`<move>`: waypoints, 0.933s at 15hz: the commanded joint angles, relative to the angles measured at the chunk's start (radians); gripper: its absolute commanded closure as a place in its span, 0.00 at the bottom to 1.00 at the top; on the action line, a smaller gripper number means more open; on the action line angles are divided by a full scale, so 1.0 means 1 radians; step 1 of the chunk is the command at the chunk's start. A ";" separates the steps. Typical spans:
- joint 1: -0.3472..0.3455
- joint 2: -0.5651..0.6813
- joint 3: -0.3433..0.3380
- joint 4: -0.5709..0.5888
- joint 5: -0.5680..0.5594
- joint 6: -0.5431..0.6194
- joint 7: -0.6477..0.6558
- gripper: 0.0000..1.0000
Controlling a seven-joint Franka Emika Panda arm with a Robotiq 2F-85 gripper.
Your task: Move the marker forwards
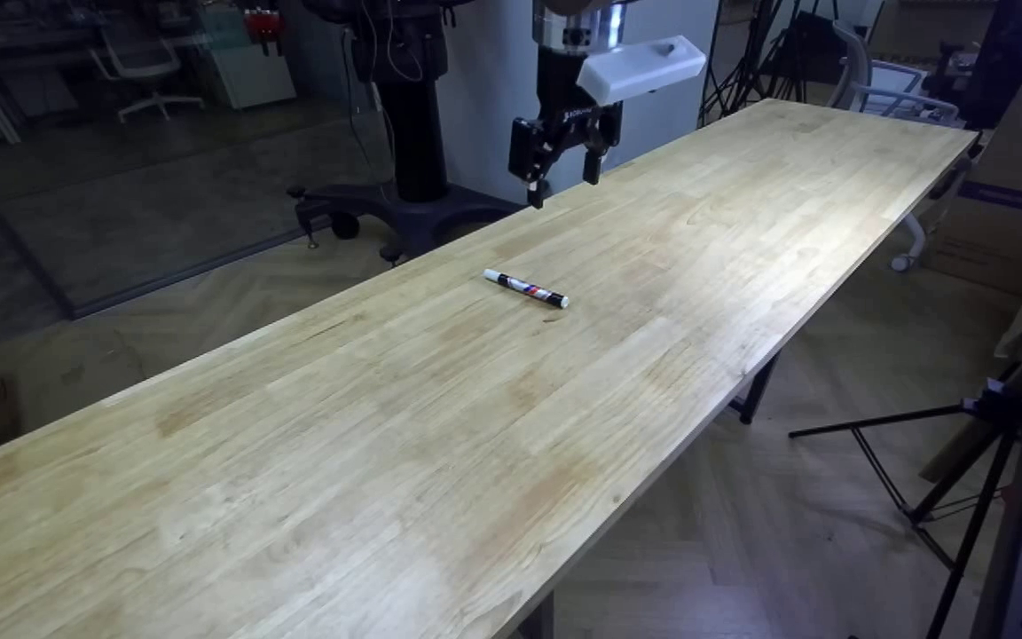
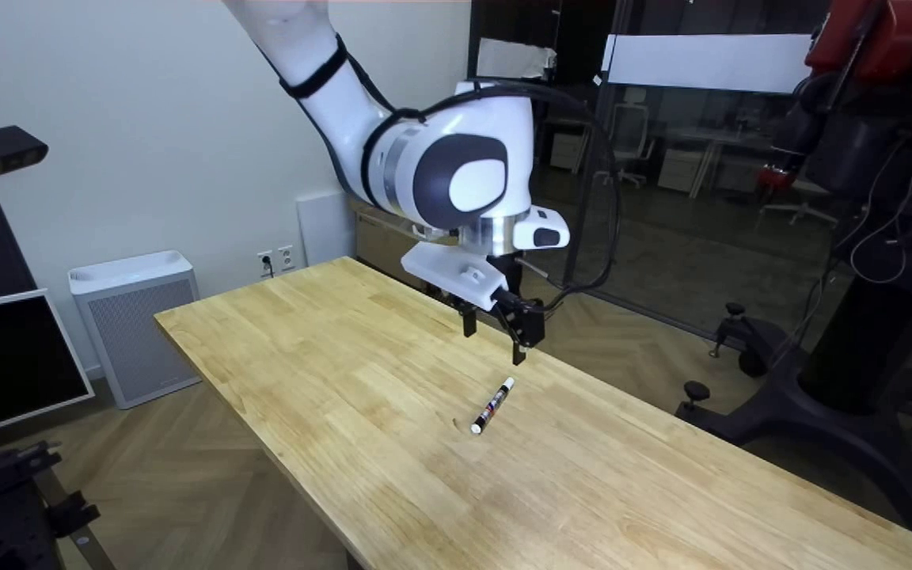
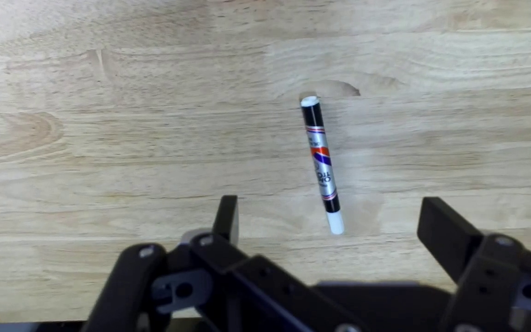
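Note:
The marker (image 1: 526, 289) lies flat on the wooden table (image 1: 342, 444) in both exterior views, and it also shows there (image 2: 493, 405). It has white ends, black bands and a silver label with red and blue. In the wrist view the marker (image 3: 320, 159) lies nearly lengthwise, its white end between and beyond the fingertips. My gripper (image 1: 564, 185) is open and empty above the table, near its long edge. In an exterior view the gripper (image 2: 494, 343) hovers apart from the marker. In the wrist view the open fingers (image 3: 329, 205) stand wide on either side of the marker's line.
The table's long edge (image 2: 606, 394) runs close by the gripper. A dark wheeled stand (image 1: 418, 204) is on the floor beyond that edge. A tripod (image 1: 963, 479) stands on the opposite side. An air purifier (image 2: 139, 324) stands beyond the table's end.

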 commanded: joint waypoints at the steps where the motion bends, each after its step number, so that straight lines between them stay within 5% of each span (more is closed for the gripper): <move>1: 0.025 0.125 -0.031 0.153 -0.061 -0.069 0.096 0.00; 9: 0.004 0.288 0.019 0.342 -0.045 -0.274 0.056 0.00; 10: -0.002 0.249 0.020 0.274 -0.048 -0.218 0.042 0.00; 14: 0.000 0.279 0.024 0.307 -0.047 -0.243 0.042 0.00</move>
